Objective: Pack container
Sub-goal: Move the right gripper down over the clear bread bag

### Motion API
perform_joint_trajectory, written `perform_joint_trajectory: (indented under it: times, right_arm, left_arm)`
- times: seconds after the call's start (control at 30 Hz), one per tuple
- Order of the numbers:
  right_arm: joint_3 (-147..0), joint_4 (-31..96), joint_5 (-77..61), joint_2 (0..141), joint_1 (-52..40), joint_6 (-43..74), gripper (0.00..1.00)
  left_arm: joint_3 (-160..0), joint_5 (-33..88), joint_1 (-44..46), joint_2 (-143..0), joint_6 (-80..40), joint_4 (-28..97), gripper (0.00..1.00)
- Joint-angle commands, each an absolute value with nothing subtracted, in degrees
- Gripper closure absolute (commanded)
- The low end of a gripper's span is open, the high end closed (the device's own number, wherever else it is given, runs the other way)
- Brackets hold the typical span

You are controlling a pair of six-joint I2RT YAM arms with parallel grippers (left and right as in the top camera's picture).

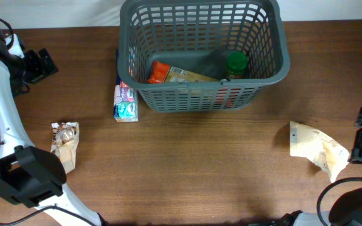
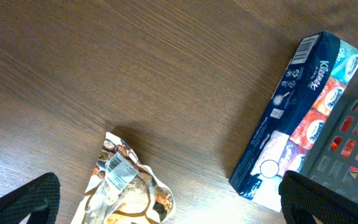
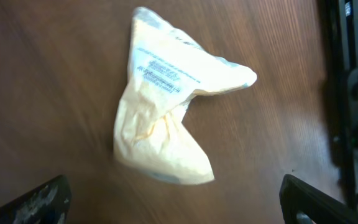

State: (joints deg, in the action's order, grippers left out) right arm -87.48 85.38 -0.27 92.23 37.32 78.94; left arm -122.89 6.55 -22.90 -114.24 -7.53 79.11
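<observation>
Packing seems midway; right pincer (image 3: 179, 202), released, hangs over the yellow bag (image 3: 166, 118) at the container's (image 1: 193, 97) four o'clock; next, descend and clench; left pincer (image 2: 173, 205) likewise released.

One basket (image 1: 187, 99) is counted. Three things are made out inside it: one orange packet (image 1: 159, 72), one tan box (image 1: 190, 76) and one green-capped jar (image 1: 236, 64). Three more are found on the desk (image 1: 200, 163): one tissue pack (image 1: 126, 103) and two bags, namely one printed bag (image 1: 65, 143) and one yellow bag (image 1: 316, 149).
</observation>
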Motion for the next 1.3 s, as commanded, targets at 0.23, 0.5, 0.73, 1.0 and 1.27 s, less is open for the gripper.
perform_joint_trajectory:
  times: [0.23, 0.5, 0.73, 1.0, 1.27]
  right_arm:
    - [-71.22, 69.78, -0.86, 92.12, 37.52, 87.55, 0.01]
    - [-66.52, 65.49, -0.64, 92.33, 37.47, 92.07, 0.02]
    - [-64.9, 60.16, 2.24, 92.47, 37.45, 92.01, 0.01]
    - [-64.88, 59.2, 1.93, 96.47, 36.51, 92.03, 0.01]
    - [-64.88, 58.61, 1.96, 103.07, 35.46, 92.01, 0.01]
  left_arm:
    - [-123.04, 5.98, -22.94, -114.87, -6.61, 79.07, 0.01]
    - [-123.04, 5.96, -22.94, -114.87, -6.61, 79.07, 0.01]
    - [-123.04, 5.96, -22.94, -114.87, -6.61, 79.07, 0.01]
    - [-123.04, 5.96, -22.94, -114.87, -6.61, 79.07, 0.01]
    - [-123.04, 5.96, -22.94, -114.87, -6.61, 79.07, 0.01]
